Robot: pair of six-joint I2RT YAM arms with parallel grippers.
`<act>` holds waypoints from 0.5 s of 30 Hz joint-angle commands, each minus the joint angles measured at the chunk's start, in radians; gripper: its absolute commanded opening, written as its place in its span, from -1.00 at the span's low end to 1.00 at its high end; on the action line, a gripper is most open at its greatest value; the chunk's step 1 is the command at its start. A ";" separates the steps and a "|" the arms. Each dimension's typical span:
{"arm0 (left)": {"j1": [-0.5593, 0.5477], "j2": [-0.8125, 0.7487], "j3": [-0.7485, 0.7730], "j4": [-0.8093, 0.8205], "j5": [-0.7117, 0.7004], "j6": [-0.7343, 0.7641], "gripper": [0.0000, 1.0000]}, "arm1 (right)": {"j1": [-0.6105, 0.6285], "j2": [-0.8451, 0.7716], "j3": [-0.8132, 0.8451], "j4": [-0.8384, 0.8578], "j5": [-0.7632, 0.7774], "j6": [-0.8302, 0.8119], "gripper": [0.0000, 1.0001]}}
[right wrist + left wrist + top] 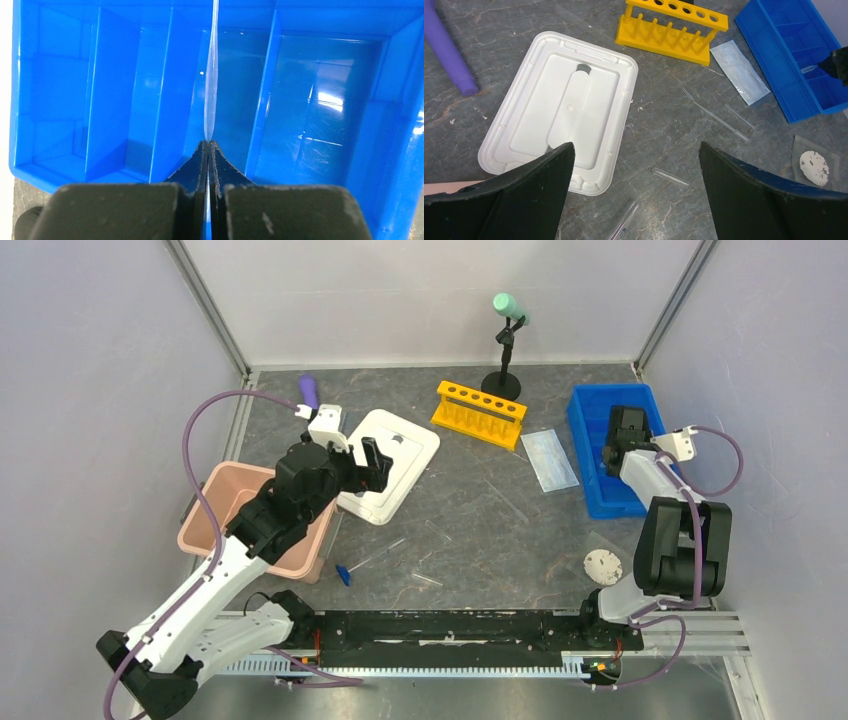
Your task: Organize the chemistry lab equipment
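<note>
Presently, right gripper (208, 145), jaws pinched on 1 thin clear tube (212, 75), holds it over a central compartment of the blue bin (310, 100) at 2 o'clock, evidently for release there; left gripper (635, 146), jaws wide and empty, hovers above the white tray (539, 100) at 10 o'clock; other tubes (719, 117) lie loose near centre.

Lab setting: test-tube rack (480, 412), pipette (716, 116)

A glossy blue plastic bin (325, 100) fills the frame, its smooth walls catching the lights behind a thin clear tube (212, 90) of translucent plastic. Elsewhere, a smooth white plastic tray (524, 100) at left and a yellow plastic rack (659, 46) at top sit on a matt, grey marbled tabletop (664, 130).
</note>
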 commanded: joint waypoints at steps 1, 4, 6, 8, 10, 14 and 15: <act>-0.003 -0.036 0.007 0.018 0.007 0.029 0.99 | -0.012 0.023 0.050 0.049 -0.016 -0.011 -1.00; -0.003 -0.049 -0.001 0.024 -0.002 0.029 0.99 | -0.017 0.048 0.067 0.060 -0.033 -0.018 -1.00; -0.003 -0.050 0.001 0.024 0.000 0.029 0.99 | -0.018 0.064 0.078 0.064 -0.044 -0.026 -1.00; -0.003 -0.051 0.002 0.024 0.002 0.029 0.99 | -0.020 0.076 0.081 0.065 -0.053 -0.028 -1.00; -0.003 -0.052 0.001 0.024 0.003 0.030 0.99 | -0.026 0.082 0.076 0.068 -0.074 -0.031 -1.00; -0.003 -0.049 0.002 0.024 0.003 0.030 0.99 | -0.035 0.081 0.076 0.100 -0.121 -0.077 -0.77; -0.003 -0.047 0.001 0.025 0.003 0.030 0.99 | -0.037 0.075 0.079 0.109 -0.131 -0.096 -0.71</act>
